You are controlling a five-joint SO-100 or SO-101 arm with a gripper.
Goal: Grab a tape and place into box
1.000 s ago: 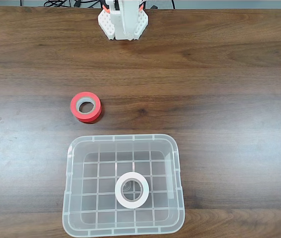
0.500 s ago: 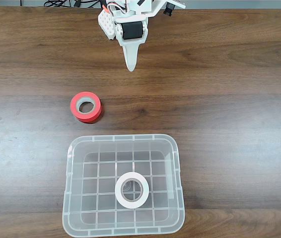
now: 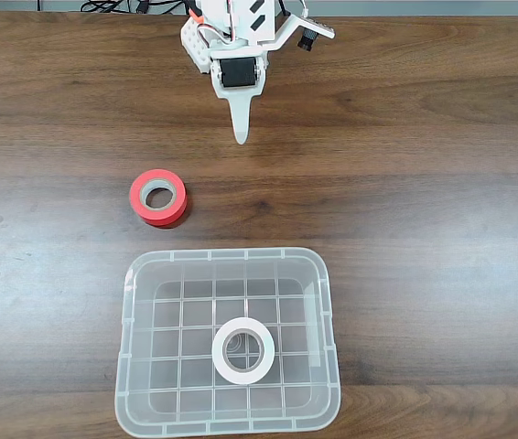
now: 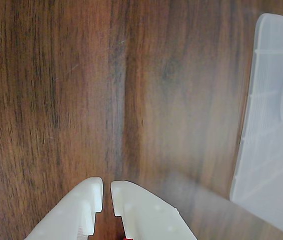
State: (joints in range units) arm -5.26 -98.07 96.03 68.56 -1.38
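The white tape point(image 3: 243, 350) lies flat inside the clear box point(image 3: 132, 302), right of the middle of its grid bottom. My gripper point(image 3: 240, 137) hangs near the table's far edge, pointing toward the box and well apart from it. In the wrist view the gripper point(image 4: 106, 186) is shut, its white fingers point(image 4: 89, 200) almost touching with nothing between them. A corner of the box point(image 4: 269, 150) shows at the right of that view.
A red-orange roll of tape point(image 3: 158, 197) with a grey core lies on the wooden table point(image 3: 405, 210), between the gripper and the box's left far corner. The arm's white base point(image 3: 206, 41) stands at the far edge, with cables behind it.
The arm has swung out from above its base and the gripper has come into the fixed view, its tip moving a little further toward the table's middle.
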